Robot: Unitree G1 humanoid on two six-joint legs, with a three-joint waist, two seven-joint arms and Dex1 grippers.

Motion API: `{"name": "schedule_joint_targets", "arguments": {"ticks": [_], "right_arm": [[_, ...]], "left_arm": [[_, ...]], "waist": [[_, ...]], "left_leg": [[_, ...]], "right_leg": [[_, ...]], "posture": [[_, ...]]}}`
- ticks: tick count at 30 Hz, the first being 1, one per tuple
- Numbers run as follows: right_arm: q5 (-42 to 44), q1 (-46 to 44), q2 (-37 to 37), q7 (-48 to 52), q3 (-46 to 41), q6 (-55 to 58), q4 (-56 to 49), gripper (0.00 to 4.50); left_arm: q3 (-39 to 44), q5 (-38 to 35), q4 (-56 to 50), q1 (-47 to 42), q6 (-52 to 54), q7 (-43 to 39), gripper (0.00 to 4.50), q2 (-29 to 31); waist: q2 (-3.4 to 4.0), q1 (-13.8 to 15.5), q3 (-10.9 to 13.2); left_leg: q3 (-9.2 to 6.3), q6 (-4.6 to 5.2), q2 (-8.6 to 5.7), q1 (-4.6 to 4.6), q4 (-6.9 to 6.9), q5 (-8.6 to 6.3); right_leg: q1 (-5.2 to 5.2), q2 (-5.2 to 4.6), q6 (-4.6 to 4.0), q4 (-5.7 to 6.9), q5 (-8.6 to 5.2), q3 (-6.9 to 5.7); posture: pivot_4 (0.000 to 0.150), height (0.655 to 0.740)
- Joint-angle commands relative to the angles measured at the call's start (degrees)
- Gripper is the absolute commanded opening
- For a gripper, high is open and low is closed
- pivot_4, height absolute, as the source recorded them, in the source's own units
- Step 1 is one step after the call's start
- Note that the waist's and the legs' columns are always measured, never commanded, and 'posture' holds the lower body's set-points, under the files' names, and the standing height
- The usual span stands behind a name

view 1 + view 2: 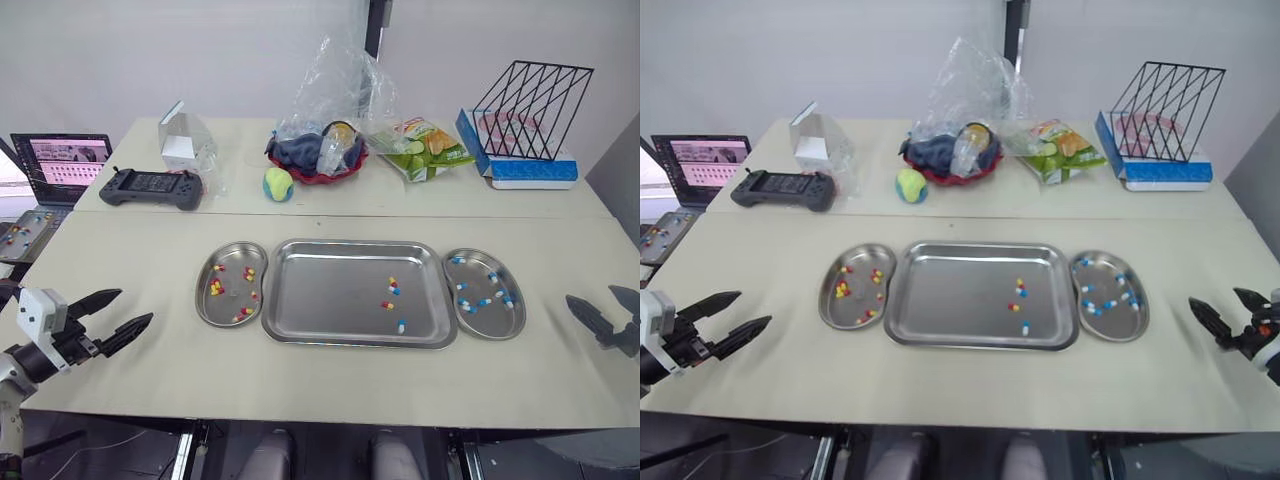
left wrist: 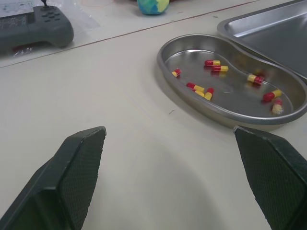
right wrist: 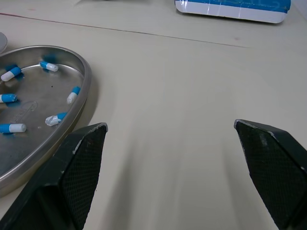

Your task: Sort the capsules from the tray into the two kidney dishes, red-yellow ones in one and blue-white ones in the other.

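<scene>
The left claw (image 1: 135,305) hangs released and empty, fingers spread wide, well left of the tray (image 1: 320,295) near the tabletop's (image 1: 130,240) front edge. Bare tabletop lies between it and the left kidney dish (image 1: 199,300), which sits just beside the tray's left end. The dish is polished steel, its long axis running front to back, and it holds a scatter of red-yellow capsules (image 2: 213,63) lying at mixed angles.

The tray is a shallow steel rectangle with rounded corners, its long axis running left to right. Four loose capsules (image 1: 393,287) lie right of the tray's centre: two close together, a red-yellow one (image 1: 387,305) just nearer, and a blue-white one (image 1: 401,326) closest to the tray's front rim. The rest of the tray floor is bare.

The right kidney dish (image 1: 500,325) sits just beside the tray's right end, long axis also front to back, holding blue-white capsules (image 3: 73,94) pointing various ways.

The right claw (image 1: 590,295) is well right of the tray, also released and empty, with open tabletop between it and the right dish.

Behind the tray stand a game controller (image 1: 150,187), a ball (image 1: 278,184) and a wire rack (image 1: 530,110), well apart from it.
</scene>
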Motion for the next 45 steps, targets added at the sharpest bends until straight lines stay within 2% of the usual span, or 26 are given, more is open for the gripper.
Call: {"name": "schedule_joint_targets", "arguments": {"ticks": [1,12,15,19,25,40,42,45], "right_arm": [[0.79,-0.53,-0.78,-0.55,-1.29,-1.45,-1.46,4.47],[2.87,-0.58,-0.91,-0.16,-0.82,3.72,-4.99,4.47],[6.76,3.29,-1.16,3.51,0.01,11.09,-13.99,4.47],[9.25,6.28,-0.92,3.90,-0.43,15.75,-20.93,4.47],[12.79,12.11,0.29,3.10,-2.45,20.79,-32.04,4.47],[17.36,16.61,1.58,0.66,-3.15,26.12,-45.41,4.47],[17.63,16.79,1.98,0.13,-1.85,26.79,-47.24,4.47],[18.48,18.10,1.98,0.29,-2.06,27.84,-49.11,4.47]], "left_arm": [[-0.34,1.62,0.59,-1.19,1.17,2.14,4.50,2.06],[-0.40,0.80,-0.46,-5.46,4.00,6.85,4.50,1.69],[-6.05,5.21,-3.92,-10.10,1.65,8.55,4.50,1.73],[-10.18,1.14,-9.60,-14.25,9.30,4.63,4.50,2.03],[-16.77,-1.06,-16.11,-20.88,15.72,0.23,4.50,2.11],[-27.07,-1.43,-24.20,-27.09,22.75,-6.36,4.50,0.98],[-31.55,2.16,-25.14,-29.69,21.12,-4.19,4.50,-1.73],[-35.60,1.69,-25.93,-33.76,26.26,-4.24,4.50,-4.00]], "waist": [[0.00,-0.02,0.00],[0.02,-0.06,-0.01],[0.02,0.44,-0.01],[0.01,0.43,-0.02],[0.02,0.02,-0.03],[0.01,0.33,-0.02],[0.01,0.49,-0.02],[-0.01,1.03,0.00]], "left_leg": [[0.00,0.00,0.00,0.01,0.00,0.00],[-0.01,0.00,-0.01,0.01,0.00,0.00],[-0.03,0.00,-0.02,-0.01,0.02,0.00],[-0.08,0.00,-0.06,-0.14,0.19,0.00],[-0.08,0.02,-0.05,-0.11,0.17,-0.01],[-0.07,0.04,-0.06,-0.12,0.27,-0.02],[-0.07,0.04,-0.06,-0.12,0.29,-0.02],[-0.11,0.12,-0.07,-0.19,0.51,-0.07]], "right_leg": [[0.01,0.00,0.00,0.00,0.00,0.00],[0.00,-0.01,0.00,0.02,0.00,0.00],[0.02,-0.01,0.00,0.01,0.00,-0.01],[0.03,-0.02,0.01,0.03,0.01,-0.03],[0.01,-0.01,0.01,0.05,0.01,-0.02],[0.06,0.00,0.02,0.04,0.00,-0.03],[0.08,0.00,0.02,0.03,0.00,-0.04],[0.21,0.01,0.03,0.01,0.00,-0.12]], "posture": [[0.150,0.7391],[0.150,0.7391],[0.150,0.7391],[0.150,0.7391],[0.150,0.7391],[0.150,0.7391],[0.150,0.7391],[0.150,0.7391]]}}
